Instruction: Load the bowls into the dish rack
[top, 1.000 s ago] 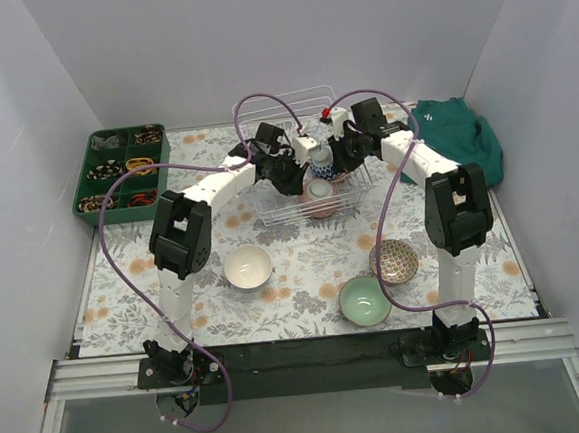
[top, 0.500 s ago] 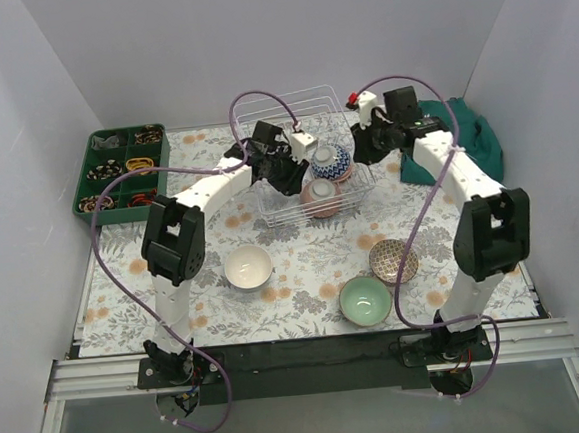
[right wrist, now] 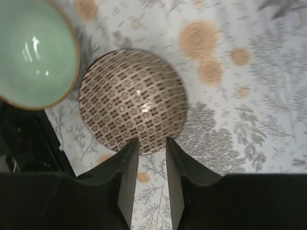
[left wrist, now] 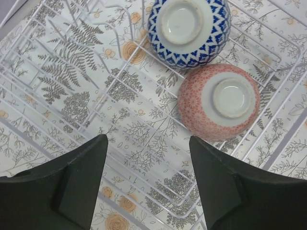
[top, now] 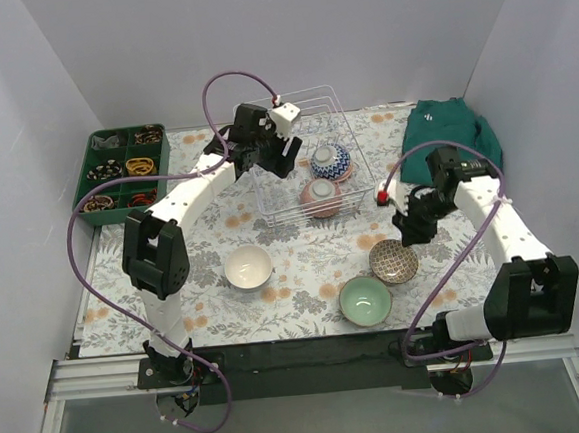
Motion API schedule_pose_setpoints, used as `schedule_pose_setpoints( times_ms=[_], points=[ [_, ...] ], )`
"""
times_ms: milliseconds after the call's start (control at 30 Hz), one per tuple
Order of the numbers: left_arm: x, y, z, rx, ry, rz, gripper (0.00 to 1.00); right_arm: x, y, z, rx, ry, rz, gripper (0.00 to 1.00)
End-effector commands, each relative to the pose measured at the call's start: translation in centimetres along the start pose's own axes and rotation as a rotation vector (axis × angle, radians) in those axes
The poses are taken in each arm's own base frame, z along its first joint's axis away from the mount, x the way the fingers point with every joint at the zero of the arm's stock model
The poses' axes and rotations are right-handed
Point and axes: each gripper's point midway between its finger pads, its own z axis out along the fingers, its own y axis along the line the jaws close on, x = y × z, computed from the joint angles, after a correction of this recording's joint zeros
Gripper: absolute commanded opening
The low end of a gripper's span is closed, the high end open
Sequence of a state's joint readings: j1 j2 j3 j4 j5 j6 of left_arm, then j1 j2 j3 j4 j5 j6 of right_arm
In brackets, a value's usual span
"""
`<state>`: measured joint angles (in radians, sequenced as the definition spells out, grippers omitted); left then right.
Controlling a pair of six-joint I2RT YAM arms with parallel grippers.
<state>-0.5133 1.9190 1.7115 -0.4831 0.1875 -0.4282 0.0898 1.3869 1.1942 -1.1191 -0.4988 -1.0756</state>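
The left arm (top: 192, 189) rises from its base, bends at the elbow and reaches far forward and inward, its wrist held high. The left tool (top: 285, 155) points downward, its two dark fingers (left wrist: 76, 182) spread wide apart. The right arm (top: 501, 222) leans outward, then folds back toward the middle with a low wrist. The right tool (top: 411, 229) also aims down at a slant, its fingers (right wrist: 125, 177) set close together with only a narrow gap between them.

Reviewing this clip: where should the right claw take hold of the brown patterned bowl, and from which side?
Probably its rim, from above. The brown patterned bowl sits upright, mouth up, so one finger can go inside the wall and one outside. Choose the rim section nearest the right claw, away from the mint green bowl close beside its other side.
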Motion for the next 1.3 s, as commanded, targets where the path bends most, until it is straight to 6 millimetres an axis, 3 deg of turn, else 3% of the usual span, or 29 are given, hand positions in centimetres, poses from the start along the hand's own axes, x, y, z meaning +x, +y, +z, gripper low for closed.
schedule_pose_setpoints(
  times_ms=[0,300,567,933,1033,1133,1167,1267],
  points=[
    [-0.8,1.9,-1.5,-0.069,-0.020,-0.060,0.69,3.4,5.4,0.3,-0.146,0.022,-0.368,0.38],
    [1.4,1.6,-2.3,-0.074,0.030,-0.071,0.69,6.1,8.1,2.6,-0.201,0.043,-0.576,0.40],
    [1.7,1.7,-3.1,-0.094,0.035,-0.062,0.70,7.0,6.6,4.2,-0.122,0.070,-0.579,0.42],
    [2.2,1.7,-3.6,-0.102,0.045,-0.052,0.70,7.5,6.2,6.1,-0.109,0.075,-0.579,0.41],
    [2.0,1.5,-3.7,-0.092,0.037,-0.045,0.70,7.2,6.1,6.6,-0.088,0.070,-0.584,0.36],
    [1.3,1.6,-4.3,-0.098,0.015,-0.036,0.70,6.7,6.0,6.2,-0.068,0.081,-0.566,0.19],
    [1.0,1.7,-4.7,-0.098,0.005,-0.021,0.70,6.4,5.8,5.7,-0.053,0.083,-0.565,0.10],
    [0.7,1.4,-5.0,-0.076,-0.021,0.011,0.70,4.9,5.5,3.9,-0.008,0.076,-0.558,0.01]
  ],
)
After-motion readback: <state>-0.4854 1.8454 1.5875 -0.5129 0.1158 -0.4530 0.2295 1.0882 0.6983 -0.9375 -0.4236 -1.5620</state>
